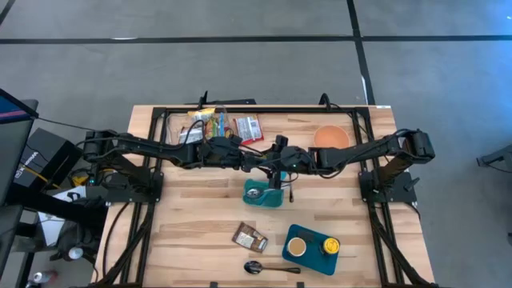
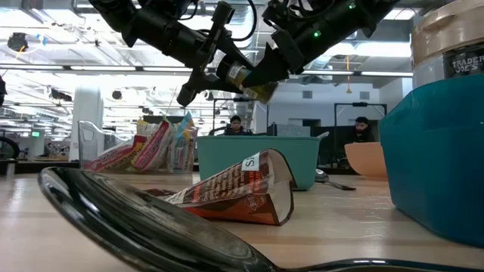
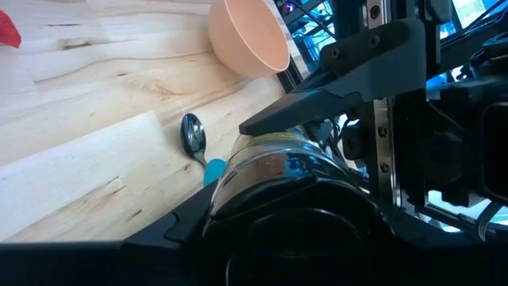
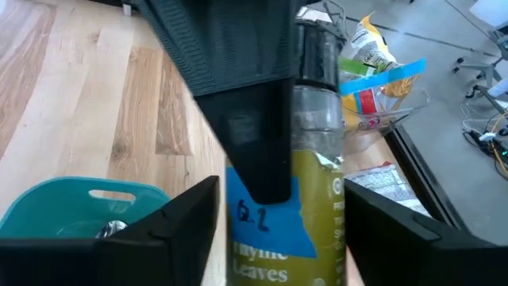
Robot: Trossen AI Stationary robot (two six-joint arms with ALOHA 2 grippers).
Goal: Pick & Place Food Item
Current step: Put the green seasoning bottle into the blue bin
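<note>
**Glass spice jar held between both my arms above the teal bin**

Glass and capped in black, the spice jar [image 4: 313, 143] hangs in the air above the teal bin [image 1: 264, 194], lying tilted rather than upright, its yellowish label reading "Thyme Leaves" with a blue tape patch. My left arm stretches out nearly level from the left side of the table [image 1: 200, 240] toward the bin, and my left gripper [image 1: 250, 159] has its fingers closed on the jar around the lid end. My right arm reaches in the same way from the right side, meeting the left just above the bin. My right gripper [image 1: 276, 164] has its fingers spread either side of the jar's labelled body; whether they press on it I cannot tell. Behind the bin lie snack packets [image 1: 216, 126], and to its right stands an orange bowl [image 1: 330, 138].
</note>
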